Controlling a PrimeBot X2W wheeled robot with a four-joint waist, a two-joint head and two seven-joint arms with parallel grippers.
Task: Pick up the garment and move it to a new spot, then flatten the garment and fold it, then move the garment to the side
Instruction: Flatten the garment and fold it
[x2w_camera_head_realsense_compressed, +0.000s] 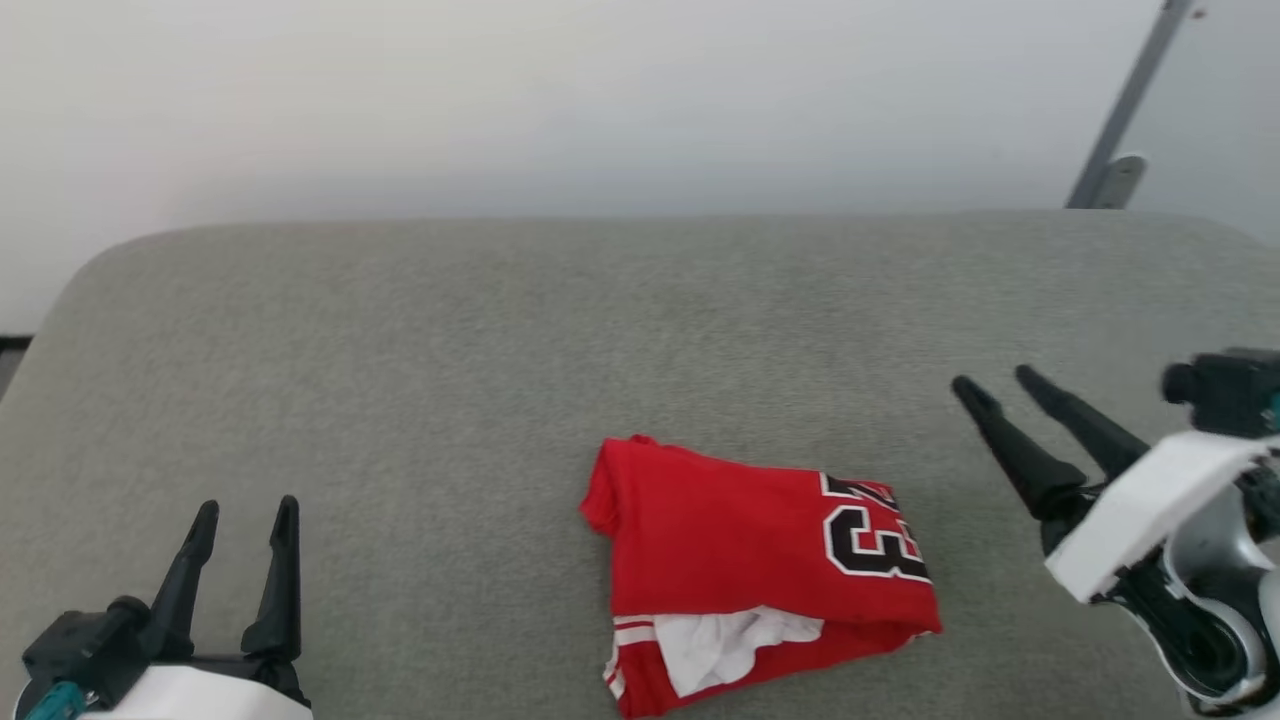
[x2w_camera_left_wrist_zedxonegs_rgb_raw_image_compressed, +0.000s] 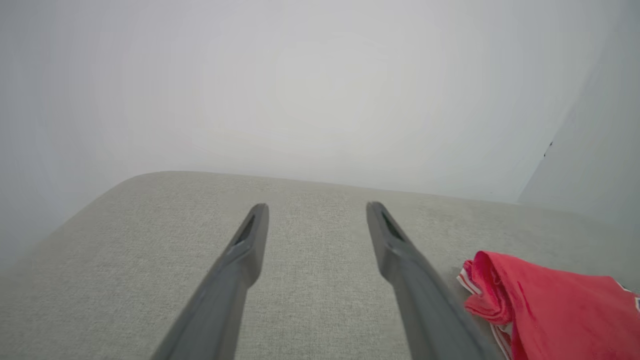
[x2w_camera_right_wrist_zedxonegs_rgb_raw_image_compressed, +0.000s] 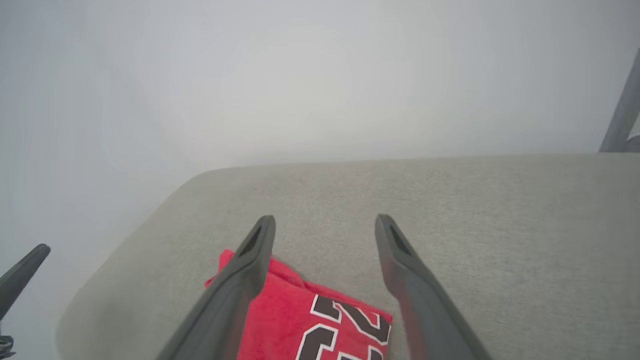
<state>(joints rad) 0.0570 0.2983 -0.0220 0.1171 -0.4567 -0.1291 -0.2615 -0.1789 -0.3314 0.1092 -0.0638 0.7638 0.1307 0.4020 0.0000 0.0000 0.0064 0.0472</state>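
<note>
Pale wall (x2w_camera_head_realsense_compressed: 600, 100) at the back. Grey fabric-covered table (x2w_camera_head_realsense_compressed: 400, 350) with rounded corners takes up most of the head view.

The garment (x2w_camera_head_realsense_compressed: 740, 540) is red and folded into a rough rectangle. It lies flat on the table, a bit right of centre and close to the near edge. Black white-outlined numerals are on its right part. White lining and the striped hem band poke out at the near-left corner.

Right pincer (x2w_camera_head_realsense_compressed: 997, 380): jaws wide, holding nothing, above the table to the right of the garment and apart from it. Fingers point up-left. In the right wrist view the garment's numeral end sits low between and under the two fingers, left finger overlapping the red cloth in the picture; can't tell contact from there.

Left pincer (x2w_camera_head_realsense_compressed: 248, 508): jaws wide, empty, at the lower left, well apart from the garment. In the left wrist view the garment's rolled edge is just right of the right finger.

Thin grey pole (x2w_camera_head_realsense_compressed: 1130, 100) leans against the wall at top right.
</note>
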